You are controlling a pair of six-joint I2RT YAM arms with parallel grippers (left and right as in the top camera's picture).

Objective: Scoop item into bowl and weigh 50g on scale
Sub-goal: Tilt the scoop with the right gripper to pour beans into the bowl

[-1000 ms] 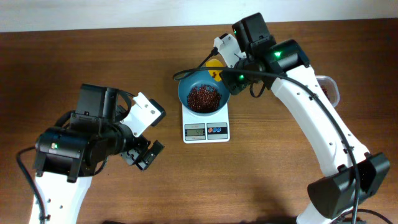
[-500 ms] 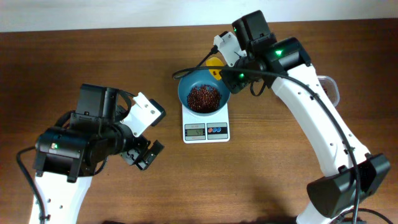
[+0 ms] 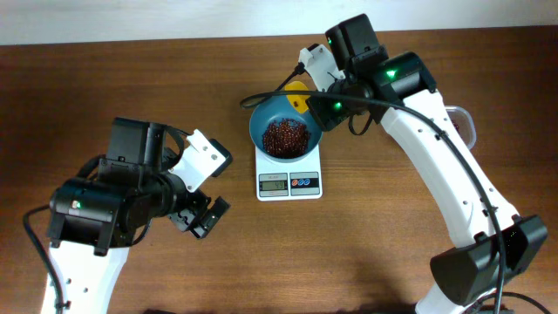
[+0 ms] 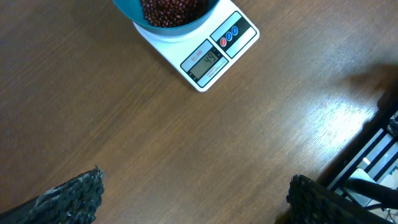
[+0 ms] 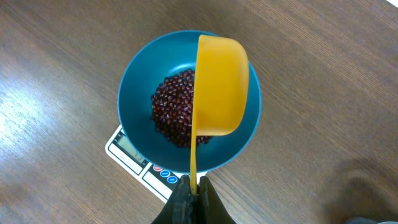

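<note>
Right, nearest the robot's side, the left end effector (image 3: 209,218) hangs over bare wood, near-left of the scale (image 3: 289,183) and well apart from it. Its fingers (image 4: 74,194) are spread wide with nothing between them, fully released. The left wrist view shows brown surface (image 4: 124,124) beneath it, with the scale and part of the bowl at the top.

On to the scale itself: small, white and square, sitting flat on the surface. Its grey display (image 4: 204,61) faces the robot's side and reads what looks like 49. A red button (image 4: 224,41) and a blue button (image 4: 233,31) sit just beside the display.

On top of the scale sits the teal bowl (image 3: 255,129), upright and covering most of the platform. The beans (image 3: 285,138) are in a dark reddish-brown heap at the bottom of the bowl, with bare blue wall (image 5: 134,93) all around them.

Above the scale's far-right side, a yellow scoop (image 5: 221,87) hangs over the bowl, turned on its side. Its cup is over the right part of the bowl in the right wrist view. Whether any beans are inside it, I cannot tell from this angle.

The scoop's thin handle runs back into the right end effector (image 5: 191,198), whose fingers are clenched tight on it. In the overhead view that end effector (image 3: 324,103) sits just past the scale's far-right corner.

Off to the right of the scale, a clear tub (image 3: 464,129) peeks out from behind the right arm.
</note>
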